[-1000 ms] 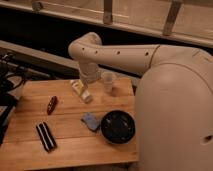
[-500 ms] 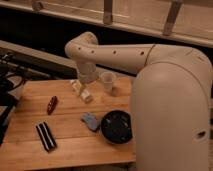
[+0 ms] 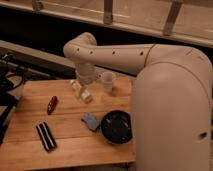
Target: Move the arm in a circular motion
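Now shows the arm (image 3: 115, 52) shifted slightly leftward since a second ago, consistent with a circular sweep under way, its gripper (image 3: 82, 92) high over the table (image 3: 30, 155), cup (image 3: 108, 81) just beside, grip state impossible to tell.

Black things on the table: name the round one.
The bowl beside the blue cloth; the other is a flat bar. The tool hangs near the cup.

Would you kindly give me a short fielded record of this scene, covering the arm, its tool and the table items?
table: wooden
arm: cream-white, reaching in from the right, bent downward
cup: pale, upright
tool: high over the table's rear, left of the cup
bowl: black, front right
blue item: just left of the bowl
red item: left side
black bar: front left
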{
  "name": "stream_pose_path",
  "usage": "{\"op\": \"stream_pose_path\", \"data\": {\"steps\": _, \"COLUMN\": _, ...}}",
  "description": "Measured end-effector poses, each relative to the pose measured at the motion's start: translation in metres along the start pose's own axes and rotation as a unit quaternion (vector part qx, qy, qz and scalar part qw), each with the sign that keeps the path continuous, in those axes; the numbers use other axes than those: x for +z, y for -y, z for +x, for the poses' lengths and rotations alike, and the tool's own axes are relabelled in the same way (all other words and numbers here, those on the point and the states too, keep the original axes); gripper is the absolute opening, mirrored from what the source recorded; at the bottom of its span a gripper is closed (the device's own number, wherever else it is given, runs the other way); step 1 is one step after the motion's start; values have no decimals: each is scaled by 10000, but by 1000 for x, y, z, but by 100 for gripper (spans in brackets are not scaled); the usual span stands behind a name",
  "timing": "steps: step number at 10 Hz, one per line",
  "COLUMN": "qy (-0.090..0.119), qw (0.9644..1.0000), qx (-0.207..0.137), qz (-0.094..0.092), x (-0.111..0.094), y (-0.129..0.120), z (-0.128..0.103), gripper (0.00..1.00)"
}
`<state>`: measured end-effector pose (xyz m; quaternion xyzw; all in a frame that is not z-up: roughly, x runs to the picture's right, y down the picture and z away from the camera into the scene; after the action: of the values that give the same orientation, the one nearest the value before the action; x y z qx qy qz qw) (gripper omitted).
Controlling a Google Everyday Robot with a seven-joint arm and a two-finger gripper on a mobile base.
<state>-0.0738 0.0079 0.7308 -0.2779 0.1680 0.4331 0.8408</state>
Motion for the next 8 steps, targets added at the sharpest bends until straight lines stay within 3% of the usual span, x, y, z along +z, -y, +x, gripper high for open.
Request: {"op": "stream_pose_path", "data": {"steps": 8, "qy": -43, "qw": 9996, "qx": -282, "qz": 56, "x": 1, "y": 12, "z": 4, "gripper": 86}}
